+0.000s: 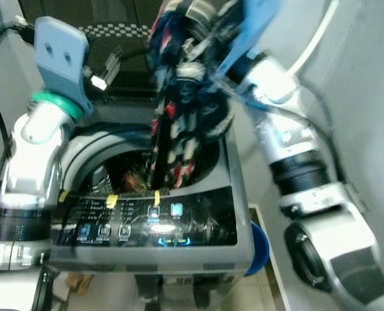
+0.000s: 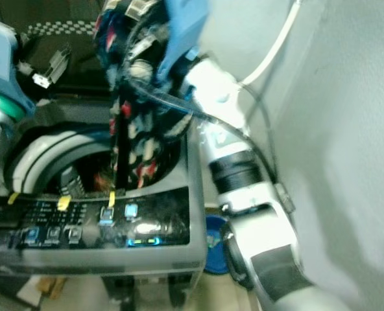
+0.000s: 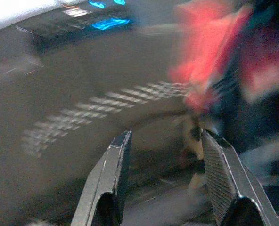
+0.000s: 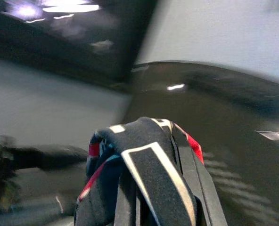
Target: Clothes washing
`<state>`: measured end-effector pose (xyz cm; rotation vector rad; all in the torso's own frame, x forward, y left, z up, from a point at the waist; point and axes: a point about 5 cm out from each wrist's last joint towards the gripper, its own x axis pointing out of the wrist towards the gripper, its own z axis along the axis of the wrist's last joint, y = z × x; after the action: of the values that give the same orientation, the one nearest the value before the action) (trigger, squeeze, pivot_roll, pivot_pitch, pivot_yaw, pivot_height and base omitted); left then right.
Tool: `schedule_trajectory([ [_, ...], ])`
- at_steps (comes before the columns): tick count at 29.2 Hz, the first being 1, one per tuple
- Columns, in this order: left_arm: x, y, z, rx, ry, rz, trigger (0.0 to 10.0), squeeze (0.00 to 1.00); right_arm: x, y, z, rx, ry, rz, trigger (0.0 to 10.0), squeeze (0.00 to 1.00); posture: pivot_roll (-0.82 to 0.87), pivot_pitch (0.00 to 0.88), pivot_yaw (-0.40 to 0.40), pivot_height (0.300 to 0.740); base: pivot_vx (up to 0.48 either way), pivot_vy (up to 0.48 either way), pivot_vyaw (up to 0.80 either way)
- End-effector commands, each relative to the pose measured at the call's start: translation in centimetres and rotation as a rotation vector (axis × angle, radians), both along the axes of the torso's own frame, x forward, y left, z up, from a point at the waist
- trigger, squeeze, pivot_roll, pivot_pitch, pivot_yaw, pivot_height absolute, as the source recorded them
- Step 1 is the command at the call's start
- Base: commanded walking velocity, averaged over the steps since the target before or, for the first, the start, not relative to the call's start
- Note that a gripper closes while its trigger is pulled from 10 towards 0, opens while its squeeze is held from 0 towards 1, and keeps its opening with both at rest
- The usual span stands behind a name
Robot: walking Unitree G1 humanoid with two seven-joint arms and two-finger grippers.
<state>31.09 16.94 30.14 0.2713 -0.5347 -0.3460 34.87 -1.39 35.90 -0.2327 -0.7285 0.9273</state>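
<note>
A dark patterned garment (image 1: pixel 182 91) with red, white and blue patches hangs from my raised right gripper (image 1: pixel 208 26), its lower end dangling into the open drum (image 1: pixel 124 172) of the top-loading washing machine (image 1: pixel 198 220). In the right wrist view the bunched garment (image 4: pixel 144 174) is pinched between the fingers. My left gripper (image 3: pixel 163 183) is open and holds nothing; its fingers (image 3: pixel 109 179) point at the machine's dark lid, with the red and dark cloth (image 3: pixel 215 70) blurred just beyond them. The left arm (image 1: pixel 39 129) is raised at the machine's left side.
The control panel (image 1: pixel 146 223) with lit blue buttons runs along the machine's front. A white wall (image 2: pixel 348 129) and a white hose (image 2: pixel 276 45) stand close on the right. A blue basin (image 1: pixel 258 249) sits on the floor beside the machine. The raised lid (image 1: pixel 114 58) stands behind.
</note>
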Motion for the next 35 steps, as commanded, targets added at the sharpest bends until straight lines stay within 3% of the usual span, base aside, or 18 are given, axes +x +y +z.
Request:
schedule_trajectory([
  [1, -1.0, -1.6, 0.1, 0.008, 0.007, -0.084, 10.0, 0.00, -0.9, 1.2, -0.3, -0.060, -0.037, 0.062, 10.0, 0.00, 0.11, 0.029, -0.011, 0.740, 0.000, 0.000, 0.00],
  [3, -2.3, -2.6, -0.8, 0.050, 0.030, -0.137, 10.0, 0.00, -1.2, 2.4, -2.1, -0.130, -0.023, 0.111, 10.0, 0.00, 0.13, 0.041, -0.014, 0.740, 0.000, 0.000, 0.00],
  [6, -3.4, -3.5, -1.6, 0.120, 0.044, -0.182, 10.0, 0.00, -1.0, 3.3, -3.1, -0.149, -0.010, 0.110, 10.0, 0.00, 0.13, 0.044, -0.014, 0.740, 0.000, 0.000, 0.00],
  [8, -4.0, -4.1, -2.3, 0.158, 0.065, -0.213, 10.0, 0.00, -0.4, 4.0, -3.2, -0.156, -0.007, 0.051, 10.0, 0.00, 0.13, 0.047, -0.011, 0.740, 0.000, 0.000, 0.00],
  [9, -4.1, -4.3, -2.6, 0.163, 0.074, -0.216, 10.0, 0.00, -0.1, 4.2, -3.3, -0.160, -0.010, 0.022, 10.0, 0.14, 0.13, 0.047, -0.011, 0.740, 0.000, 0.000, 0.00],
  [10, -4.1, -4.3, -2.6, 0.163, 0.074, -0.216, 10.0, 0.00, -0.1, 4.2, -3.3, -0.160, -0.010, 0.022, 10.0, 0.14, 0.13, 0.047, -0.011, 0.740, 0.000, 0.000, 0.00],
  [11, -4.2, -4.5, -3.0, 0.163, 0.086, -0.221, 10.0, 0.00, 0.2, 4.5, -3.3, -0.168, -0.004, -0.002, 10.0, 1.00, 0.14, 0.048, -0.011, 0.740, 0.000, 0.000, 0.00],
  [21, -5.7, -5.3, -4.3, 0.145, 0.158, -0.218, 10.0, 0.00, 0.4, 5.1, -3.6, -0.265, 0.009, 0.015, 10.0, 1.00, 0.15, 0.055, -0.027, 0.740, 0.000, 0.000, 0.00],
  [23, -5.7, -5.2, -4.5, 0.145, 0.165, -0.209, 10.0, 0.00, 0.5, 4.9, -3.8, -0.311, 0.009, 0.034, 10.0, 1.00, 0.15, 0.053, -0.028, 0.740, 0.000, 0.000, 0.00],
  [25, -5.7, -5.1, -4.5, 0.146, 0.167, -0.205, 10.0, 0.00, 0.7, 4.1, -4.8, -0.482, -0.005, 0.078, 10.0, 1.00, 0.15, 0.053, -0.025, 0.740, 0.000, 0.000, 0.00],
  [26, -5.7, -5.1, -4.5, 0.146, 0.167, -0.205, 10.0, 0.00, 0.7, 4.1, -4.8, -0.482, -0.005, 0.078, 10.0, 1.00, 0.15, 0.053, -0.025, 0.740, 0.000, 0.000, 0.00],
  [27, -5.7, -5.0, -4.4, 0.147, 0.167, -0.203, 10.0, 0.00, 1.1, 2.5, -5.7, -0.663, -0.054, 0.073, 10.0, 0.40, 0.15, 0.053, -0.020, 0.740, 0.000, 0.000, 0.00],
  [29, -5.7, -5.0, -4.3, 0.148, 0.167, -0.202, 10.0, 0.00, 1.3, 1.9, -5.7, -0.701, -0.069, 0.054, 10.0, 0.40, 0.15, 0.053, -0.020, 0.740, 0.000, 0.000, 0.00],
  [30, -5.7, -4.9, -4.3, 0.149, 0.168, -0.203, 10.0, 0.00, 1.6, 1.1, -5.5, -0.721, -0.079, 0.035, 10.0, 0.00, 0.14, 0.054, -0.010, 0.740, 0.000, 0.000, 0.00],
  [33, -5.7, -4.6, -4.1, 0.160, 0.171, -0.204, 10.0, 0.00, 2.3, -0.4, -4.7, -0.724, -0.086, -0.014, 10.0, 0.00, 0.14, 0.055, 0.007, 0.740, 0.000, 0.000, 0.00],
  [35, -5.7, -4.6, -4.1, 0.160, 0.171, -0.204, 10.0, 0.00, 2.3, -0.4, -4.7, -0.724, -0.086, -0.014, 10.0, 0.00, 0.14, 0.055, 0.007, 0.740, 0.000, 0.000, 0.00],
])
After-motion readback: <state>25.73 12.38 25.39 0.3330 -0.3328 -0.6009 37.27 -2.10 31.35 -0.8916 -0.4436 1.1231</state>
